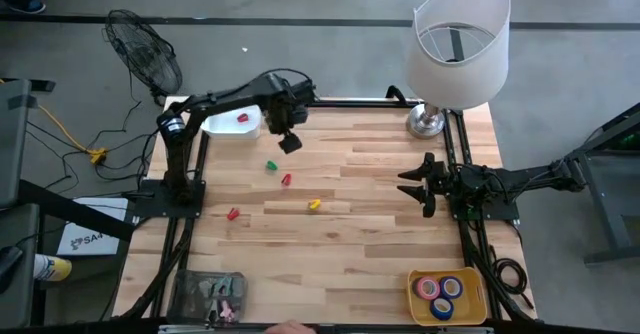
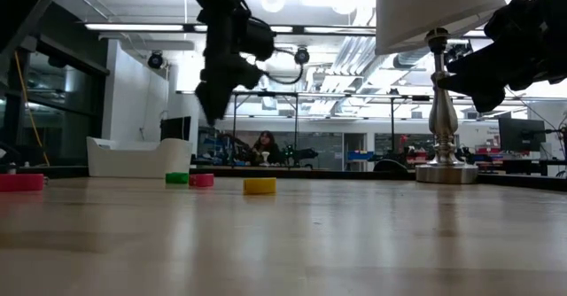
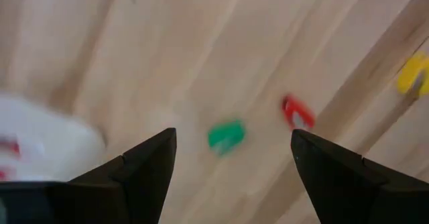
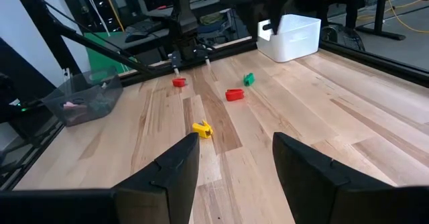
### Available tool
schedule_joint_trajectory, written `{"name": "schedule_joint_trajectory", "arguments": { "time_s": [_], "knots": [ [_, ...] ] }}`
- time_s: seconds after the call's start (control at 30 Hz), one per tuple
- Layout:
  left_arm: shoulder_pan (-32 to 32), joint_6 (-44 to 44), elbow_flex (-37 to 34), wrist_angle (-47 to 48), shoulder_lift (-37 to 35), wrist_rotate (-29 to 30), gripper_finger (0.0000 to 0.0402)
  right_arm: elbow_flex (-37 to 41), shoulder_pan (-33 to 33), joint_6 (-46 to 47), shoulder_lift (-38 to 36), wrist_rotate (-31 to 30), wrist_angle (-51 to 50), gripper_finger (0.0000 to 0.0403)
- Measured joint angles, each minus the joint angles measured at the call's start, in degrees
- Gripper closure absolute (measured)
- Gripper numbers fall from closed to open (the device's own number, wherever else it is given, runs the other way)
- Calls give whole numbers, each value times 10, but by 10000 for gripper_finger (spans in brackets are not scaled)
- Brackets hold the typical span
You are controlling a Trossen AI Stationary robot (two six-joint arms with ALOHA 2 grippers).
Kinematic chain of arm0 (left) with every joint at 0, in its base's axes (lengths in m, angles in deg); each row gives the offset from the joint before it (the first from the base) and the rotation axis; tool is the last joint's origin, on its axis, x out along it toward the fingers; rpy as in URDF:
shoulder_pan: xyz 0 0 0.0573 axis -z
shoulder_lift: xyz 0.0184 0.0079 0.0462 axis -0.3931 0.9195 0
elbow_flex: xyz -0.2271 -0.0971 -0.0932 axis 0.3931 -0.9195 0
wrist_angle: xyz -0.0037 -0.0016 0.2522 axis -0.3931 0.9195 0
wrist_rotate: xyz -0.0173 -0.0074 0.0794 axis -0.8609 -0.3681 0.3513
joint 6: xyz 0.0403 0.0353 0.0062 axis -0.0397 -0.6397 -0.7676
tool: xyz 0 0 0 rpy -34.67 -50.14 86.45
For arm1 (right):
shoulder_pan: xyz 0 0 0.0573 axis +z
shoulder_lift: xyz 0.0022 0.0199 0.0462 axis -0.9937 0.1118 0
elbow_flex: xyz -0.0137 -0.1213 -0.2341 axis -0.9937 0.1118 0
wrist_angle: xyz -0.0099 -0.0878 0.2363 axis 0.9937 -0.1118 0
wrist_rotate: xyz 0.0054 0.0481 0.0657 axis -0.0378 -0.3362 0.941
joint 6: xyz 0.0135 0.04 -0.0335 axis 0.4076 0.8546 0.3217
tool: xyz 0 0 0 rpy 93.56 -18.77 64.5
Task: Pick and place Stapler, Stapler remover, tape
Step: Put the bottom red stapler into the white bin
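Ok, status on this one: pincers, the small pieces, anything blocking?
Left pincer open, empty, above green remover. Right pincer open, waiting at table's right edge. One red piece in white bin; green, two red, yellow loose. Path unobstructed.

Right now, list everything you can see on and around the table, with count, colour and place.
Staple removers: four; green, red, yellow, red; scattered on the table's left half.
White bin: one, far left corner, a red item inside.
Clear bin: one, near left corner, contents unclear.
Yellow tray: one, near right corner, holding tape rolls.
Lamp: one, white shade, far right corner.
Fan: one, black, on the floor beyond the far left corner.
Left gripper: open, above the green remover.
Right gripper: open, at the right edge.
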Motion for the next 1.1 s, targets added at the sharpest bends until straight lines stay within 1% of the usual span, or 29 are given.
{"name": "schedule_joint_trajectory", "arguments": {
  "time_s": [0.1,0.23,0.3,0.43,0.6,0.7,0.87,1.1],
  "knots": [
    [10,32,-37,16,-15,24,111,0,0,0,0,0,0,222],
    [23,60,-108,1,-97,33,111,0,0,0,0,0,-2,222],
    [35,80,-158,3,-134,33,111,0,0,0,0,0,-2,222],
    [71,150,-254,-19,-215,37,111,0,0,0,0,0,-2,222],
    [121,248,-371,-42,-293,22,111,0,0,0,0,0,-2,222],
    [153,305,-429,-59,-337,10,111,0,0,0,0,0,-2,222],
    [211,394,-483,-71,-379,-18,111,0,0,0,0,0,-2,222],
    [264,478,-512,-91,-381,-31,111,0,0,0,0,0,-2,222]
  ]
}}
